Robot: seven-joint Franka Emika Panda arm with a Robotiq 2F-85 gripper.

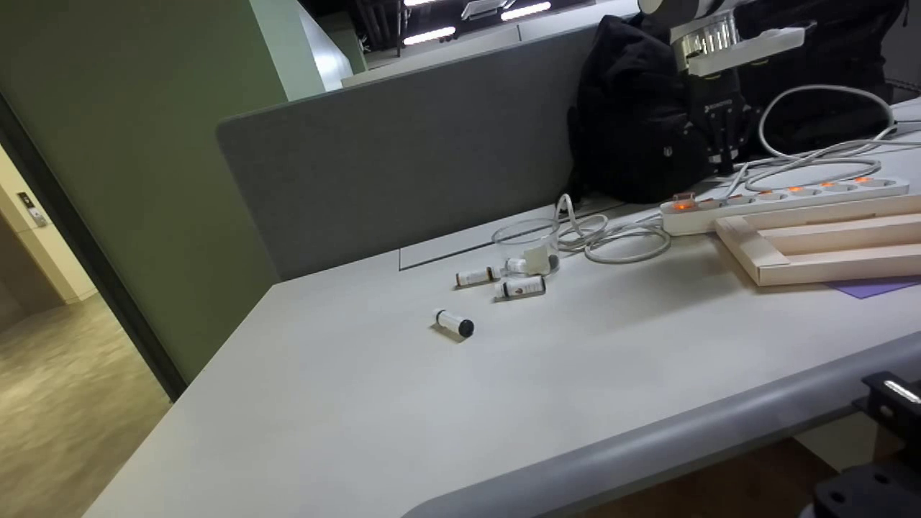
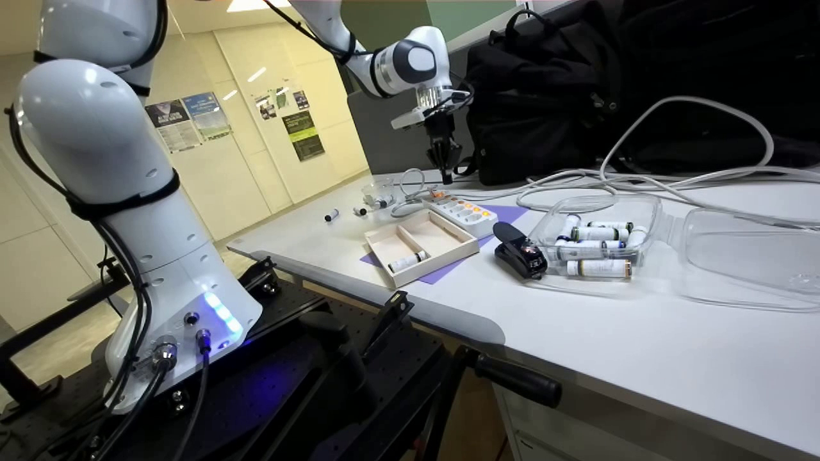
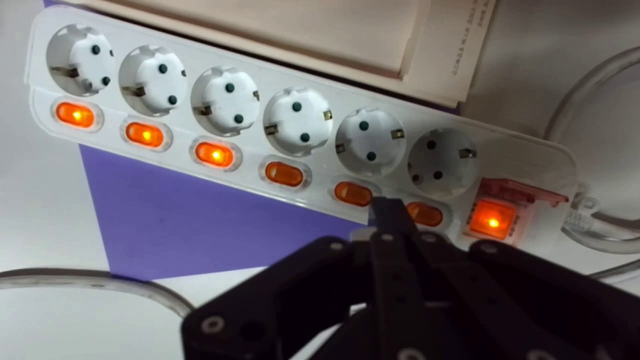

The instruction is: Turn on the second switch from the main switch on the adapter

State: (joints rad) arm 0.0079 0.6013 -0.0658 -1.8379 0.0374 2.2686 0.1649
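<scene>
The adapter [image 3: 325, 161] is a long white power strip, also in both exterior views [image 1: 791, 205] [image 2: 462, 219]. In the wrist view its square main switch [image 3: 492, 218] is lit, with a red flap raised beside it. The first switch from it [image 3: 425, 214] is unlit and partly hidden by my gripper. The second switch [image 3: 353, 193] and third switch [image 3: 284, 173] are unlit; the three at the far end glow. My gripper [image 3: 394, 202] is shut and empty, its tips appearing between the first and second switches. Contact cannot be told. It also shows in both exterior views [image 1: 723, 160] [image 2: 446, 178].
A pale wooden frame [image 2: 400, 278] lies against the adapter, over a purple sheet [image 3: 200, 220]. White cables [image 2: 576, 186] loop around it. Black bags [image 2: 538, 102] stand behind. Small tubes [image 1: 453, 324], a stapler [image 2: 520, 253] and a clear box [image 2: 653, 211] are on the table.
</scene>
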